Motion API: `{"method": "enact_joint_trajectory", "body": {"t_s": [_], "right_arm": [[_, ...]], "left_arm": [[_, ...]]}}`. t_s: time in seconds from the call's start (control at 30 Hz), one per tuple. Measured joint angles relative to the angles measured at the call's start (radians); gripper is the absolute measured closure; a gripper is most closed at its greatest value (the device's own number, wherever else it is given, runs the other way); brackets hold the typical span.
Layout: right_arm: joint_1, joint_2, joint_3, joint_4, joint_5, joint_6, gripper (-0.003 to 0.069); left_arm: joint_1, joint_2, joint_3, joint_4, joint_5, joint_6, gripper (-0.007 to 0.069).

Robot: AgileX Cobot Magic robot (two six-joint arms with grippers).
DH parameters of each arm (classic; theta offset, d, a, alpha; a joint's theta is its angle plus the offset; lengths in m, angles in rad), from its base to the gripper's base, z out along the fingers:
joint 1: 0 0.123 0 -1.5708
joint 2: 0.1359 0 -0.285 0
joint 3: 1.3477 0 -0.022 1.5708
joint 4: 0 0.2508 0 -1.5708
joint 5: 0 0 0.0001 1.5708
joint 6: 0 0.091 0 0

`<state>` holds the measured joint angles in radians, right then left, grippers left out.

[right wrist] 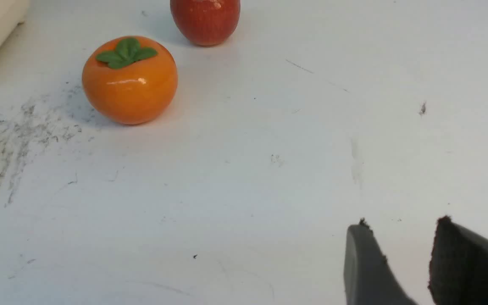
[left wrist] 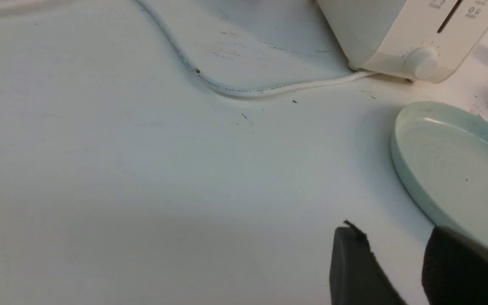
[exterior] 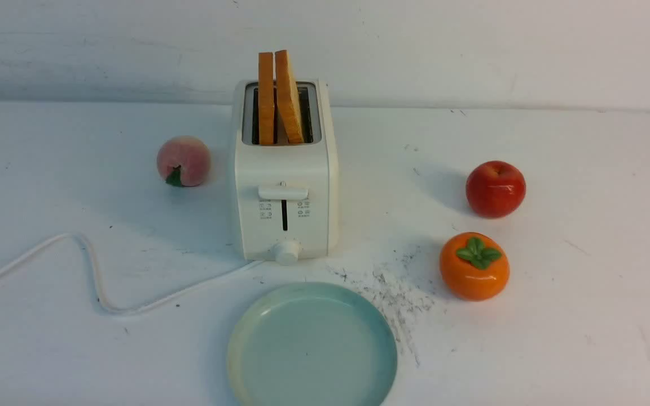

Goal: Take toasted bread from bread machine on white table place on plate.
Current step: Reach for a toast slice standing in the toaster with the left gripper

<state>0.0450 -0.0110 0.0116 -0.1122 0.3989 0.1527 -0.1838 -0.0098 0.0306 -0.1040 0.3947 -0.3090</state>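
So my left end effector [left wrist: 390, 228] and right end effector [right wrist: 400, 222] are both partway open, nothing between the fingertips, just hanging over the tabletop [exterior: 556, 349].

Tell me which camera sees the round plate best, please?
The front view: it shows most of the plate, though the bottom edge cuts it off. The left wrist view shows just part, running out of the picture. The right wrist view catches only a tiny sliver at its edge.

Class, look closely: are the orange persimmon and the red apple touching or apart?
Apart. The front view shows bare white tabletop between the persimmon and the apple.
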Motion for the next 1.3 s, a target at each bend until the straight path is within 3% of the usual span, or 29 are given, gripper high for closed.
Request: {"method": "enact_joint_trajectory", "body": {"t_s": [1.3], "right_arm": [[0.0, 0.0, 0.0, 0.0, 0.0, 0.0, 0.0419]], "left_arm": [[0.0, 0.0, 0.0, 0.033, -0.002, 0.021, 0.0386]]}}
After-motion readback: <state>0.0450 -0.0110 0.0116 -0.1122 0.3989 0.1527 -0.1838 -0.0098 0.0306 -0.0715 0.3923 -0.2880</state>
